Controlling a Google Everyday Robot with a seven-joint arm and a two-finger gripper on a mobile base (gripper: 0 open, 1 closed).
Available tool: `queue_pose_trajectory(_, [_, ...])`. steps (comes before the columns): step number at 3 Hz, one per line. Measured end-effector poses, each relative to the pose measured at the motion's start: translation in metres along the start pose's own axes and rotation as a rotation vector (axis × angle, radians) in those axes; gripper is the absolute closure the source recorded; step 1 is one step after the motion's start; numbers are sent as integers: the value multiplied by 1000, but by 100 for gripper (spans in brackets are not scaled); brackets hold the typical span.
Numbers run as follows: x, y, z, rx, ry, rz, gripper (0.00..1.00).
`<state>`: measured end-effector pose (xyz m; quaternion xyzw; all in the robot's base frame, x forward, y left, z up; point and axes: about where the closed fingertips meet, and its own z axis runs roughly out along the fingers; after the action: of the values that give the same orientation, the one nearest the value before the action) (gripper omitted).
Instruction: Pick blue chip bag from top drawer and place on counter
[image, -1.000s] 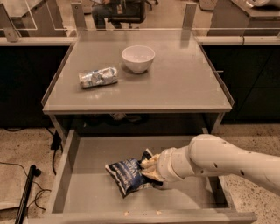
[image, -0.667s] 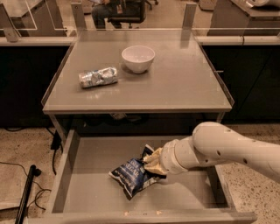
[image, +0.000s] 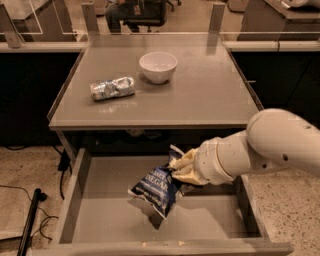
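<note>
the arm (image: 265, 150) comes in below the counter (image: 200, 100) from the right, and its far end is cut off by the frame edge. the gripper (image: 182, 167) sits just below the counter's front edge, over the open drawer (image: 95, 215). its pale fingers (image: 186, 161) are clamped on the upper right corner of the bag (image: 154, 189), and that corner is crumpled and partly hidden by them. the bag hangs tilted below and in front of the counter, within the drawer's outline. it is dark blue with white lettering, only part of which can be read. its shadow lies on the drawer floor. whether the bag's lowest corner touches that floor is hard to make out. the gap right under the counter is dark, and what sits there cannot be told.

the counter is flat grey metal with low side rims. a white bowl (image: 158, 66) stands toward its back. a silvery packet (image: 112, 88) lies on its left part, apart from the bowl. left of the counter, a black pole (image: 31, 220) lies slanted on the speckled floor (image: 30, 165). behind the counter stand clear panels and a dark chair (image: 142, 12), cut off at the top.
</note>
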<state>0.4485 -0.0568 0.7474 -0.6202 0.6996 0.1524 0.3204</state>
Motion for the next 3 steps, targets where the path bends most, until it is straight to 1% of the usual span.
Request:
queue_pose_trajectory(1, [-17, -1, -38, 55, -18, -39, 100])
queue_pose_trajectory(2, [-29, -21, -66, 105, -33, -42, 100])
queue_pose_trajectory(3, [-40, -73, -95, 213, -82, -1, 100])
